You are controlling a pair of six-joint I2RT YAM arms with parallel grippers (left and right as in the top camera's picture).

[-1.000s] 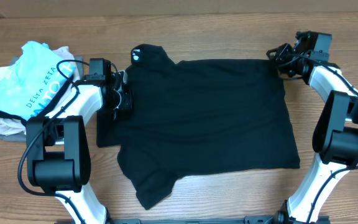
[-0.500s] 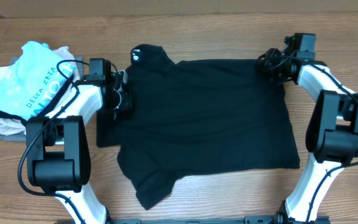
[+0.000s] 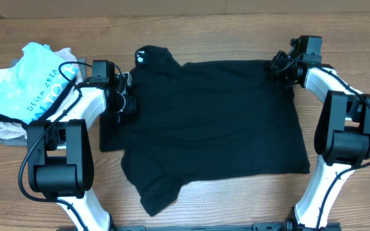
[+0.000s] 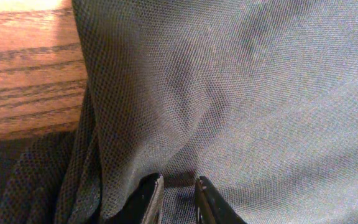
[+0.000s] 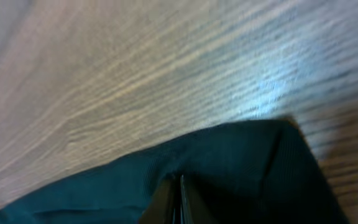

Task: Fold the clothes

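At 6 o'clock on the wooden counter [image 3: 236,205], one sleeve of the black shirt [image 3: 217,122] lies nearest, with the body spread flat. At 9 o'clock the left end effector [image 3: 128,102] rests slightly open at its edge. At 1 o'clock the right end effector [image 3: 280,66] clamps the far corner, probably anchoring a fold. A light-blue shirt [image 3: 40,83] lies at 10 o'clock.

Left arm [image 3: 88,101] and right arm [image 3: 326,78] white, black joint blocks [image 3: 56,170], looped black cables [image 3: 282,63]; dark jaws
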